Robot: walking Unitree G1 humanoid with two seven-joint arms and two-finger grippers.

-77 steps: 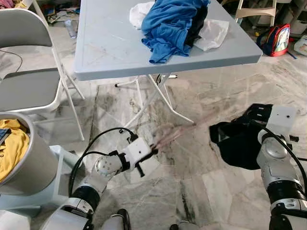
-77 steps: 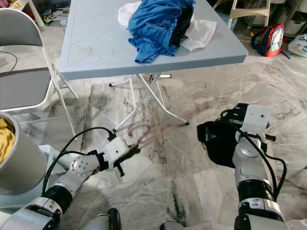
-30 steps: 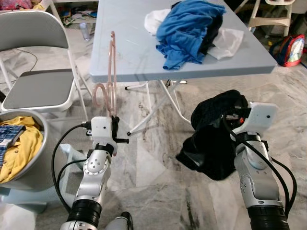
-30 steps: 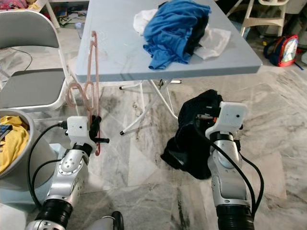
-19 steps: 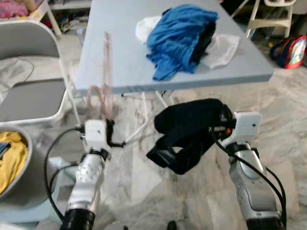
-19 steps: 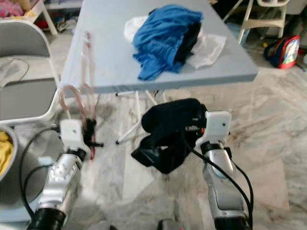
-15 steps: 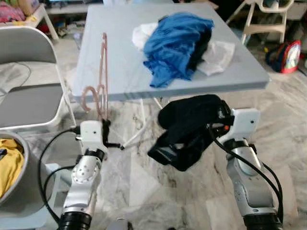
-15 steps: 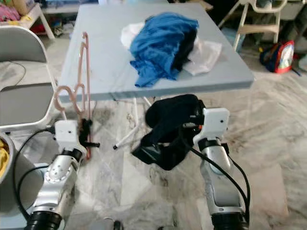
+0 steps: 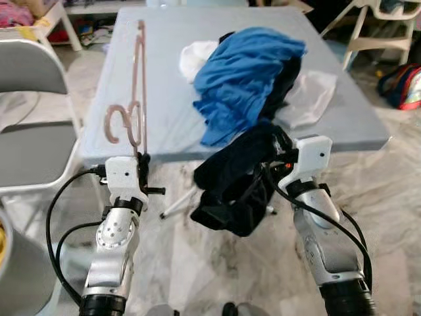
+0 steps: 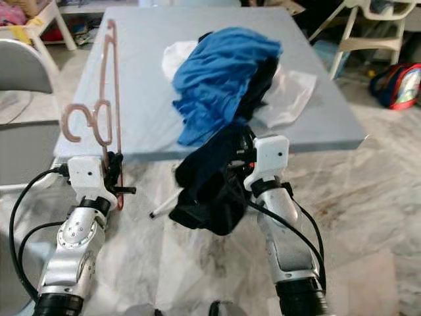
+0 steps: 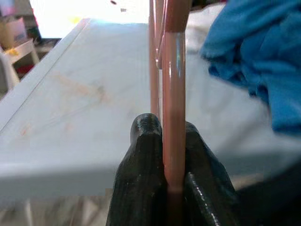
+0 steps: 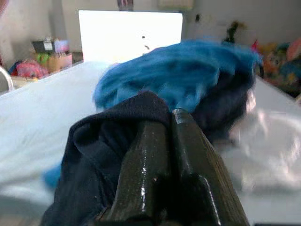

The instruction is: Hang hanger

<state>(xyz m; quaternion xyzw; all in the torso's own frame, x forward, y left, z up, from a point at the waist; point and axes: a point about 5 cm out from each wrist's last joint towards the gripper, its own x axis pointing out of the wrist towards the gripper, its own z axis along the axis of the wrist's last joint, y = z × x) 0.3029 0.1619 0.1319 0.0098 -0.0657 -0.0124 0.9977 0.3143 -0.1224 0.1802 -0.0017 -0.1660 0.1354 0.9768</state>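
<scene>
The grey folding table (image 9: 164, 105) before me carries a blue shirt (image 9: 247, 76), likely waiting its turn. I hold the dark garment (image 9: 230, 181) bunched up off the floor in my right gripper (image 12: 170, 123), fingers pinched on its fold. My left gripper (image 11: 162, 136) clamps the pink hanger (image 9: 135, 92) upright by its rod, hook free; that wrist view shows the clamp close up.
</scene>
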